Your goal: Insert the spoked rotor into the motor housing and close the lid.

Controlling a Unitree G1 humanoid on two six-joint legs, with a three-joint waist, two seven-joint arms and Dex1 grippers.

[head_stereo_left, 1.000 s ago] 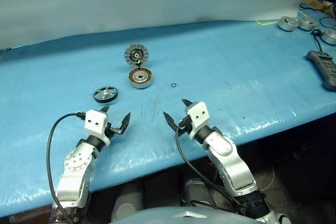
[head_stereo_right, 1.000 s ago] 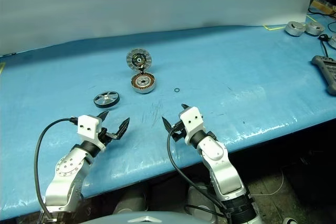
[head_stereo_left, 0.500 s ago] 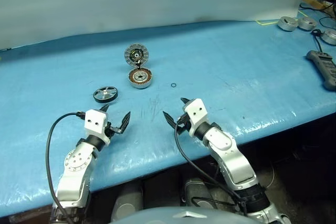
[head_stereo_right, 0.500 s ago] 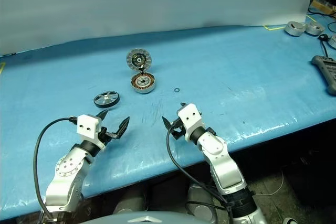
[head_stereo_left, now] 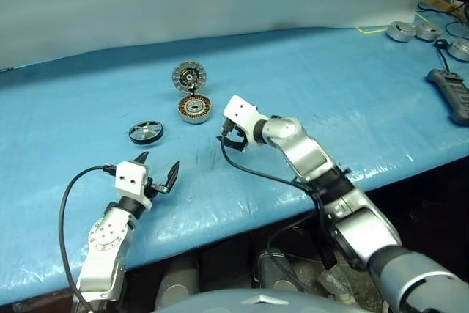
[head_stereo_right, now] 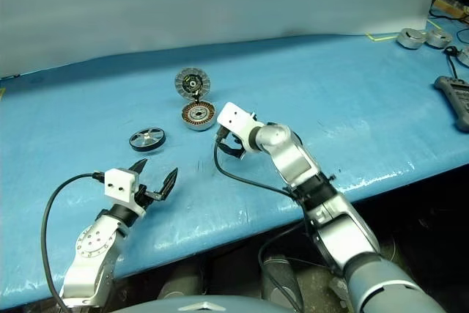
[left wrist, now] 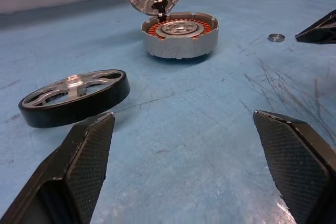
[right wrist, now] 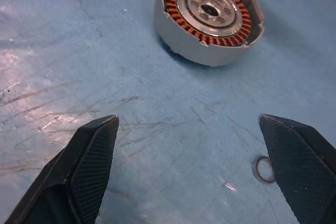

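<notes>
The motor housing [head_stereo_left: 195, 108], a silver cup with copper windings, sits on the blue table [head_stereo_left: 330, 100]. Its lid [head_stereo_left: 189, 76] stands upright at the housing's far rim, segmented face toward me. The spoked rotor [head_stereo_left: 146, 133] lies flat to the housing's left. My right gripper [head_stereo_left: 233, 139] hovers open just right of the housing, tilted down; the right wrist view shows the housing [right wrist: 210, 17] ahead of its fingers. My left gripper [head_stereo_left: 157, 170] is open near the table's front edge, and the left wrist view has the rotor [left wrist: 73, 95] just beyond one finger.
A small metal ring [right wrist: 263, 169] lies on the table by the right gripper. Silver pucks [head_stereo_left: 410, 32] and cables sit at the far right, beside a black handheld device [head_stereo_left: 451, 93]. The table's front edge runs close to the left gripper.
My right arm has swung forward and to the left, from the front edge to just beside the housing, with its gripper tipped downward. The left gripper has barely moved.
</notes>
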